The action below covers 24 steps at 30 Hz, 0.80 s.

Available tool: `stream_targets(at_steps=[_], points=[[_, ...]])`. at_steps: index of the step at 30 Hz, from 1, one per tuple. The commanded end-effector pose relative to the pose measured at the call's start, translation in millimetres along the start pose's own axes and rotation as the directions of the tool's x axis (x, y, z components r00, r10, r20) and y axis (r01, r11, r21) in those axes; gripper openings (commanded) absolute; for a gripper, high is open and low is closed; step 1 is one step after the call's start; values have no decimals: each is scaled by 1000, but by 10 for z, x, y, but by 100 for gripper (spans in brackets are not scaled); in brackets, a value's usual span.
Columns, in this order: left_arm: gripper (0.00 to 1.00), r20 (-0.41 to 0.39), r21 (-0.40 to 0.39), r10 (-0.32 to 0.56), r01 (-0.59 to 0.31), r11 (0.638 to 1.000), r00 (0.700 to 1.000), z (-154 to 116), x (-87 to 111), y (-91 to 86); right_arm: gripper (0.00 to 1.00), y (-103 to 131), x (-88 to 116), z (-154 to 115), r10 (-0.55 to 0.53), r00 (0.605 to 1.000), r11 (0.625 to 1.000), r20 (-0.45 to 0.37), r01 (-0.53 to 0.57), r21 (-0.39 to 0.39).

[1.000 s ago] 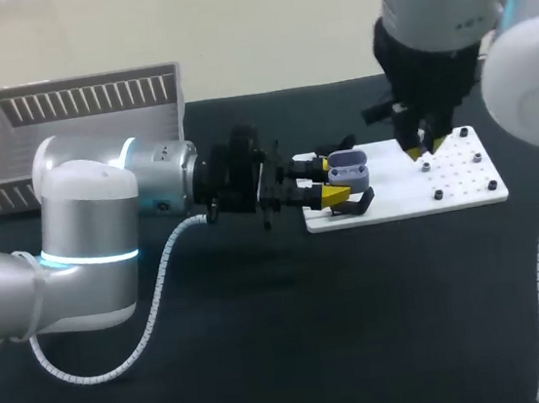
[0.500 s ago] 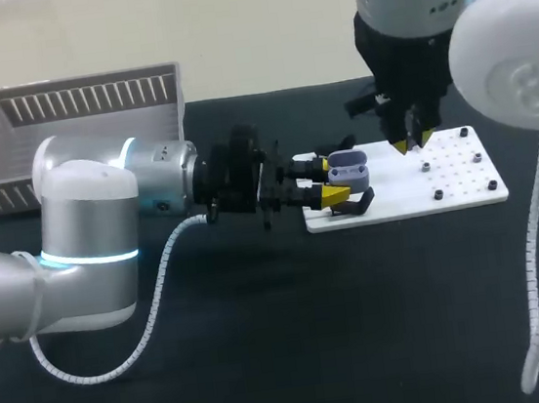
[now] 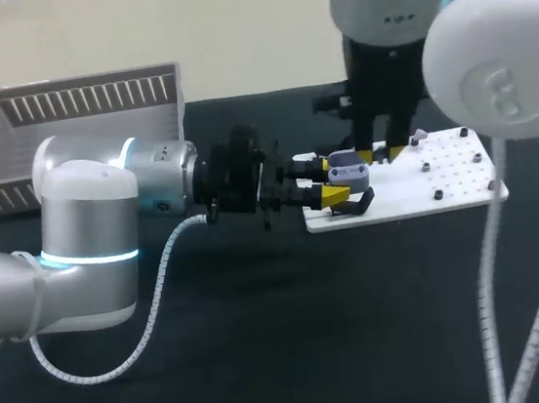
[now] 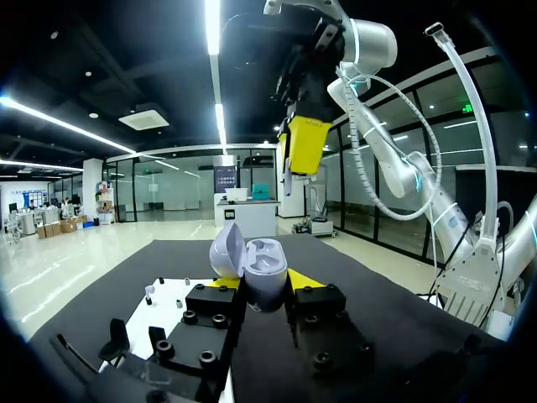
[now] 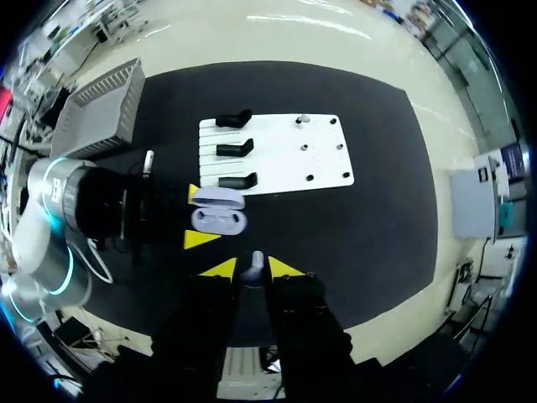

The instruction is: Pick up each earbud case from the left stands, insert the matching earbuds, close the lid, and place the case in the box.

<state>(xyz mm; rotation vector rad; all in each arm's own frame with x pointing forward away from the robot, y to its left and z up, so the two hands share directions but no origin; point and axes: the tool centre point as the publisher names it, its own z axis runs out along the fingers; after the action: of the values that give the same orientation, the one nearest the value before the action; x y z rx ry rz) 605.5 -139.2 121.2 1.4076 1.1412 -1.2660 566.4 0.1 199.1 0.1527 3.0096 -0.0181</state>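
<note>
Left fingers (image 3: 336,194) clamp the open earbud case (image 3: 348,163) near the white board's (image 3: 444,180) left end; right fingers (image 5: 220,269) pinch an earbud (image 5: 256,262).

Item 1: matte black table top (image 3: 307,344), flat, runs under whole work area; also seen fr. right wrist view (image 5: 377,227)
Item 2: white flat rectangular board (image 3: 454,179) (image 5: 285,164), lies on table, right of centre; grid of small holes; approx. 6 short dark pegs on its right half, set in a rectangle
</note>
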Motion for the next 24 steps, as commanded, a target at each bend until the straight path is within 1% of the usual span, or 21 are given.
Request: stream_targets(at_steps=[1, 2, 24], points=[[0, 3, -1, 2, -2, 1000, 1000, -3, 8, -4, 0, 134, 4, -1, 30, 1000, 1000, -10, -30, -5], [0, 3, -1, 2, -2, 1000, 1000, -3, 8, -4, 0, 156, 6, -5, 36, 999, 999, -11, -36, -17], [0, -3, -4, 1, -1, 1000, 1000, -7, 16, -10, 0, 156, 6, -5, 36, 999, 999, -11, -36, -17]])
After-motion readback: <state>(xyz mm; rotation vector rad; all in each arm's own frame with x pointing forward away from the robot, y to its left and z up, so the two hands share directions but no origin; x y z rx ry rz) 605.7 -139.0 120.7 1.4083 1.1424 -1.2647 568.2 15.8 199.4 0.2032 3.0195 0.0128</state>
